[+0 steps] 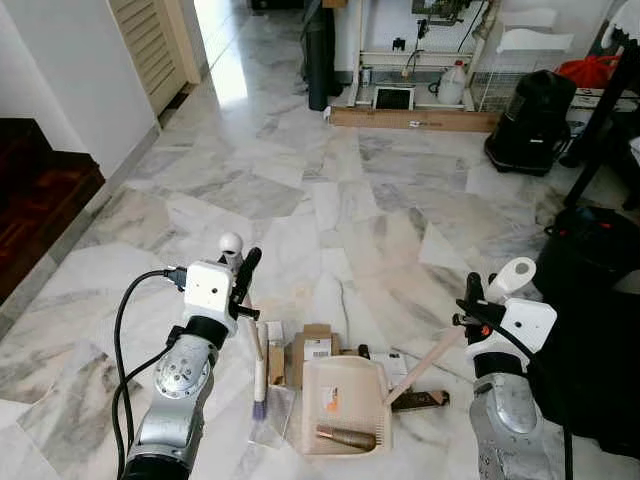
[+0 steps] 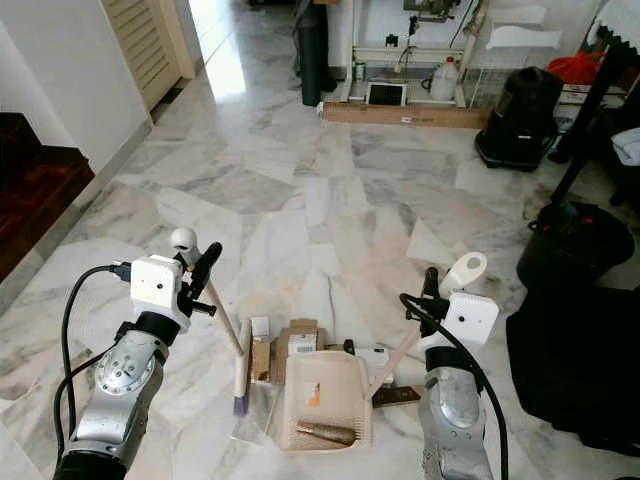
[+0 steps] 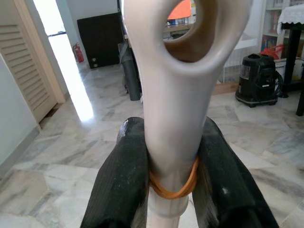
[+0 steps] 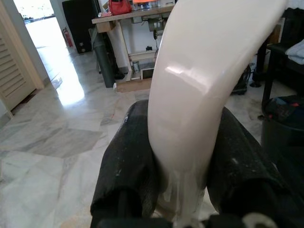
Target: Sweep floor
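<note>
The left gripper (image 1: 243, 275) is clenching the cream handle of a small brush (image 1: 259, 375), whose bristle end is resting on the marble floor (image 1: 300, 180) in the lower centre of the frame. The right gripper (image 1: 478, 300) is grasping the handle of the beige dustpan (image 1: 345, 395), which is lying flat just right of the brush. A brown cylinder (image 1: 346, 436) is lying inside the pan. Small boxes (image 1: 316, 345) behind it are partly hidden by the pan's rim. An orange rubber band (image 3: 173, 189) is circling the brush handle.
</note>
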